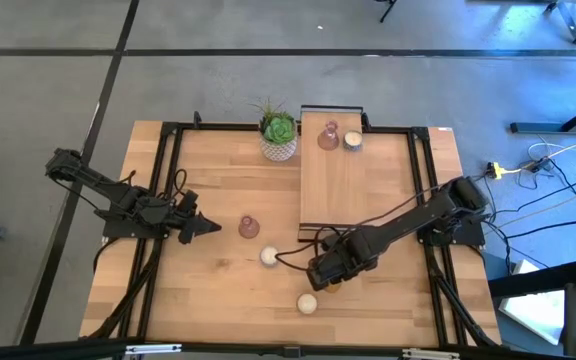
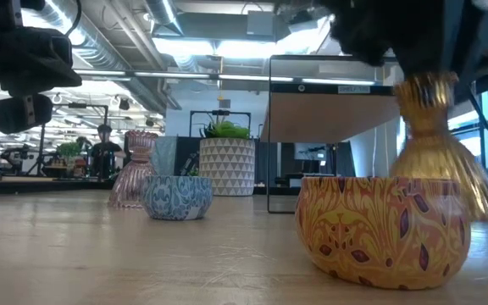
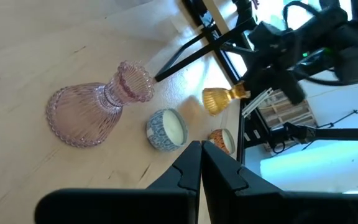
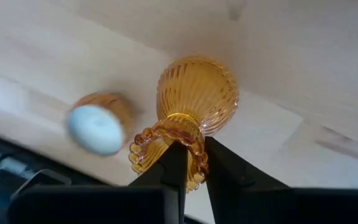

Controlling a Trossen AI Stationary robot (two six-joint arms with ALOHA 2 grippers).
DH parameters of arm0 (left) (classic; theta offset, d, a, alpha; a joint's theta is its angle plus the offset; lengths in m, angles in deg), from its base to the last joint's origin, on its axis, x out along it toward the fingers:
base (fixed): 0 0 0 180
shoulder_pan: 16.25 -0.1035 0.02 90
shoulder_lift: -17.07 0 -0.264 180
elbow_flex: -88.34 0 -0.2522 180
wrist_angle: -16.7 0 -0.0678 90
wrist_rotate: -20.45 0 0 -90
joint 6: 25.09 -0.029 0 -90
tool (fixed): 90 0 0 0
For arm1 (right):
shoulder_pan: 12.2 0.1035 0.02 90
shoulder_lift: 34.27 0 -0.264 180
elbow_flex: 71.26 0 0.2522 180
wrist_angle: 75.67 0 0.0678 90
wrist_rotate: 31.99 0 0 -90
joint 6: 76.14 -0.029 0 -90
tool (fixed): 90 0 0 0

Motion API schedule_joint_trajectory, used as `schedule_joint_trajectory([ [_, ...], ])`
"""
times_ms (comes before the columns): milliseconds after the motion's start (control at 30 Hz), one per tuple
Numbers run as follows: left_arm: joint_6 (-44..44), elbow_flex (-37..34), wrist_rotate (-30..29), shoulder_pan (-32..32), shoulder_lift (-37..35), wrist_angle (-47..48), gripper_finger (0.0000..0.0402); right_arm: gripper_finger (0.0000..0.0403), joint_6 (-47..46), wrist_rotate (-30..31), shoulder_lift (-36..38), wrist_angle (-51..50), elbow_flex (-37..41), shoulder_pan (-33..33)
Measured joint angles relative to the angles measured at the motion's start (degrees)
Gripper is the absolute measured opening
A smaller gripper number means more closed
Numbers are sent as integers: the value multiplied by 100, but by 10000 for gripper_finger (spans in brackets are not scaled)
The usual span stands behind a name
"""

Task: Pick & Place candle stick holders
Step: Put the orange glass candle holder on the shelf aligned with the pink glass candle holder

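My right gripper (image 4: 194,167) is shut on an amber glass candle stick holder (image 2: 430,144) near the table's front middle. Next to it stands a round orange-patterned holder (image 2: 384,224). A round blue-patterned holder (image 2: 176,196) and a pink glass holder (image 1: 249,227) stand at the table's middle on their bases. A brownish-pink glass holder (image 1: 327,136) and a round white one (image 1: 352,141) stand on the wooden stand (image 1: 333,185). My left gripper (image 1: 206,227) waits shut, left of the pink holder. My right gripper holds the amber holder by its beaded top rim (image 4: 196,158). It pinches the rim between its two fingers; one finger seems to stand in the mouth and the other outside. The fingers come from above, pointing down. The holder hangs upright below them, its base seemingly just off the table.
A green succulent in a white pot (image 1: 279,135) stands at the far middle beside the stand. A black frame (image 1: 168,180) runs along the table's left, right and far sides. Bare wood lies at the near left.
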Motion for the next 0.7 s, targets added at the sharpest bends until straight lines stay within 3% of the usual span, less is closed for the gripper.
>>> schedule_joint_trajectory([
  [433, -110, 0, -14, 1, 0, 1, 6, 46, 458, 96, 9, -1204, -1679, -28],
  [700, -202, 0, -448, 1, 0, -72, 6, 46, 825, 412, 9, -1632, -2636, -165],
])
